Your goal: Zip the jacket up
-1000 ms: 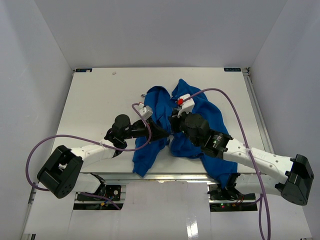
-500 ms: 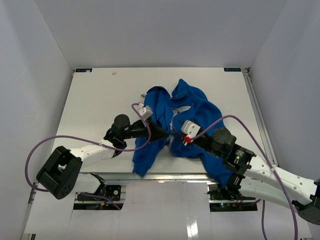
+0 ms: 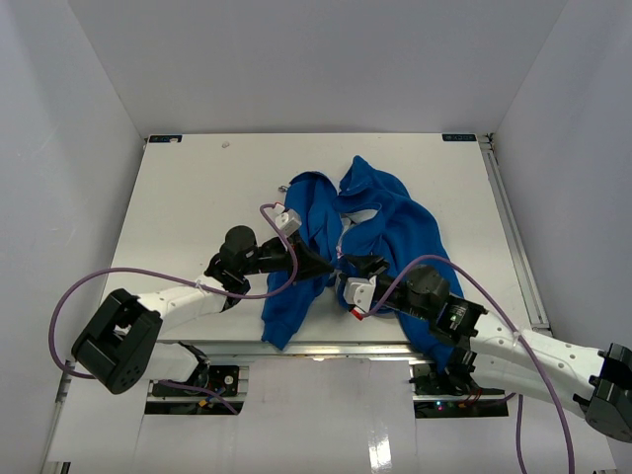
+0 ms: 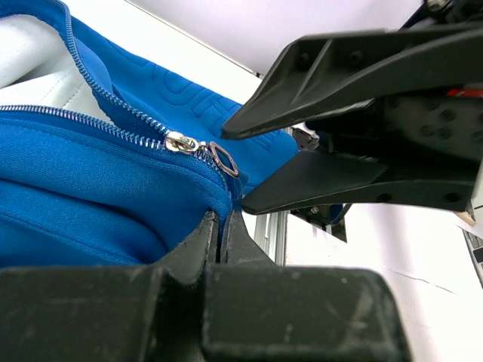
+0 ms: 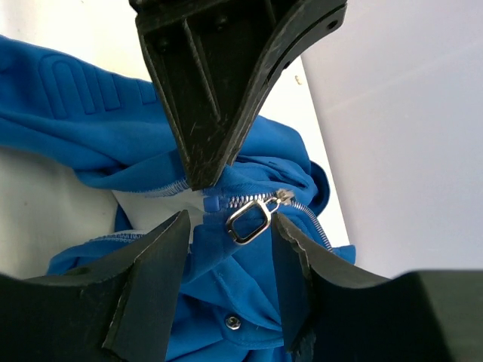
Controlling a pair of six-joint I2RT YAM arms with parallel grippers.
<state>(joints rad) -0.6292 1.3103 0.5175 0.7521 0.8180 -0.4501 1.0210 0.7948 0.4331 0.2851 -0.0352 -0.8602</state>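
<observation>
**Zip seated at the hem, run up the front not yet made**

Position: the jacket (image 3: 395, 232) lies crumpled on the table (image 3: 197, 197), centre to right of centre in the top view. A sleeve or a fold trails toward the lower edge of the table.

Left claw (image 4: 221, 222): pressed together, pinching the blue fabric edge just below the bottom end of the zip. In the right wrist view it comes down from the top of the frame to that same spot.

Right claw (image 5: 230, 222): spread. Its two fingers stand either side of the pull ring (image 5: 249, 219) without touching it, so nothing is held.

Zip: the slider (image 4: 183, 142) sits low on the track, with the pull ring hanging toward the lower right of the left wrist frame. Toward the upper left of that frame the two rows of teeth (image 4: 90, 124) part at once, and pale lining (image 4: 34, 83) shows between them. The top view shows the same pale gap in the upper middle of the garment.

Judgement: the two halves look joined at the slider, and the hem is anchored. That is the preparation finished. Left to do:
- close on the pull ring;
- draw it up nearly the full front while the hem stays pinned.

Progress is early.
</observation>
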